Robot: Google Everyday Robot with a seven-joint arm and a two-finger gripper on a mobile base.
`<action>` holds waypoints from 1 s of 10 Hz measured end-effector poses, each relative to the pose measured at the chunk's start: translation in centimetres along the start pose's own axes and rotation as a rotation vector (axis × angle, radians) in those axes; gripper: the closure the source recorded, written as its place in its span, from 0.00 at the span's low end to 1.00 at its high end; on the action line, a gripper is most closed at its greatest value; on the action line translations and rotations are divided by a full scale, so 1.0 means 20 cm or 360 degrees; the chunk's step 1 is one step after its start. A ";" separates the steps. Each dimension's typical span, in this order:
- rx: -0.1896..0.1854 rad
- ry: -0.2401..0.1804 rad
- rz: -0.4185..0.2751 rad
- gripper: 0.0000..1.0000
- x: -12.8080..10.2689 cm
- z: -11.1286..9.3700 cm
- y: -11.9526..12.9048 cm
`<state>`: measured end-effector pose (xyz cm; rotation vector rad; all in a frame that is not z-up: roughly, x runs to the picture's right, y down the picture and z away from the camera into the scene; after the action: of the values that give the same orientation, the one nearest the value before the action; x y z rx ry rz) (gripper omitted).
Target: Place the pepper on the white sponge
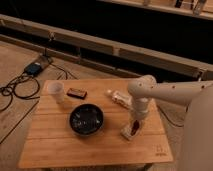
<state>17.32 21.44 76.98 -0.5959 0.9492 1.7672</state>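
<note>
Hand (135,122) sat low over the right side of the bench (55,145), directly above the white sponge (128,132). Pepper (135,125) showed as a dark red sliver at the fingertips, touching or just above the sponge's far end; couldn't tell which. Fingers were pressed nearly together, pinching the pepper.

Key relation: the pepper was straight below the hand, not offset to any side, and the sponge was right under it. Sponge's long axis ran diagonally, near-left to far-right, and the pepper looked roughly in line with it, sitting toward the far-right end. My read: the placing step was nearly done, only letting go and lifting clear left. Risk: the pepper rolls off that end.

Black bowl (86,119) was well apart to the left, bottle (119,97) just behind.
</note>
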 end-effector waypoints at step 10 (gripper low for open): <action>-0.0006 0.0113 -0.0087 0.20 0.00 0.09 0.09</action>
<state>15.63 22.54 78.60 -0.6847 0.9691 1.7090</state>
